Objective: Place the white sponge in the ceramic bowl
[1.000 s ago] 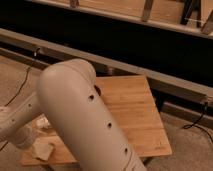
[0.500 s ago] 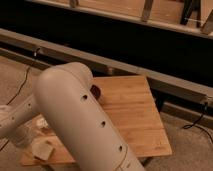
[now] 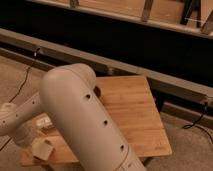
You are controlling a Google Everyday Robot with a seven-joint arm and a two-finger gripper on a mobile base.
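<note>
Gripper (image 3: 40, 125): at lower left of the camera view, at the end of the arm's pale wrist link, over the near left part of the table. It is largely masked by the arm, so whether it is apart, together or clamped on anything cannot be told. Table (image 3: 135, 115): light wooden slab of glued strips, rectangular, set at an angle to the view, with its near right corner fully exposed. Floor (image 3: 20, 70): dull grey-beige. Rail (image 3: 150, 80): long grey metal beam running diagonally behind the table, with a black recess above it and pale wooden boards (image 3: 120, 7) along the top. Left cable (image 3: 24, 82): thin, black, trailing down from the rail over the floor. Right cable (image 3: 197, 122): thin, black, looping by the rail's right end. Arm (image 3: 85, 125): thick off-white link with dark screw holes, crossing the foreground and covering the table's left half. White sponge (image 3: 42, 148): small beige block, squarish with soft corners, at the table's near left corner just below the gripper; contact cannot be told. Ceramic bowl (image 3: 95, 91): dark reddish sliver at the arm's elbow on the table's far side, mostly hidden, well apart from the sponge.
</note>
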